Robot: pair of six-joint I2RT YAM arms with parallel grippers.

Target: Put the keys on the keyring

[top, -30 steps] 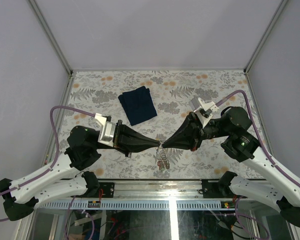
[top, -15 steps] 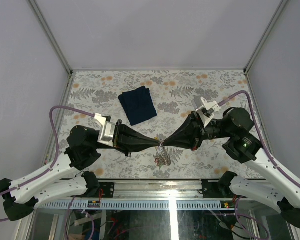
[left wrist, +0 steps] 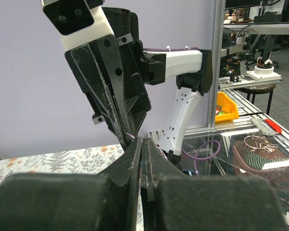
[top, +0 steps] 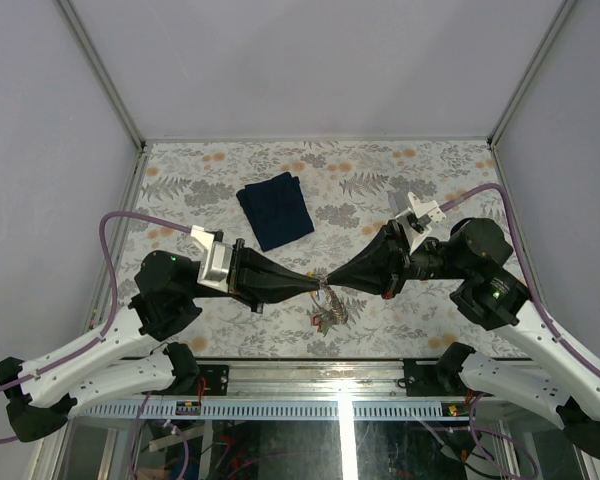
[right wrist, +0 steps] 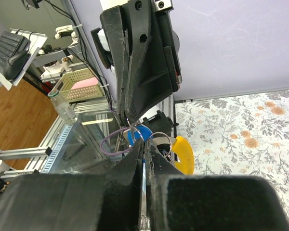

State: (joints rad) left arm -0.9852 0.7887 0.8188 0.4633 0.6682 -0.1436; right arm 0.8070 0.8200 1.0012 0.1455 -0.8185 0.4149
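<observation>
Locate the left gripper [top: 314,287] entering from 9 o'clock and the right gripper [top: 333,283] entering from 2 o'clock. Their tips meet nose to nose above the near part of the floral-patterned table [top: 430,170]. Each gripper has its fingers pressed fully together, and each appears to pinch the thin silvery-grey metal wire keyring [top: 325,294] at the meeting point, though neither wrist view shows clearly how much wire sits between the pads. The small keys [top: 329,311] with plastic tags hang in a bunch at 6 o'clock from the tips. The right wrist view shows a blue and a yellow tag among them, and you cannot tell there how many are already threaded. The dark navy folded cloth [top: 275,210] lies well apart at 11 o'clock and plays no part. Expect these faults. The wire is thin and smooth, so a slight pull by either arm may draw it out of a pinch. The hanging bunch is near the table's front edge, so a drop may send it into the frame below. Opposed motion may bend or twist the ring. Tip-to-tip contact may jam the fingers. If the ring's open end tilts downward, threaded keys may slide off.
</observation>
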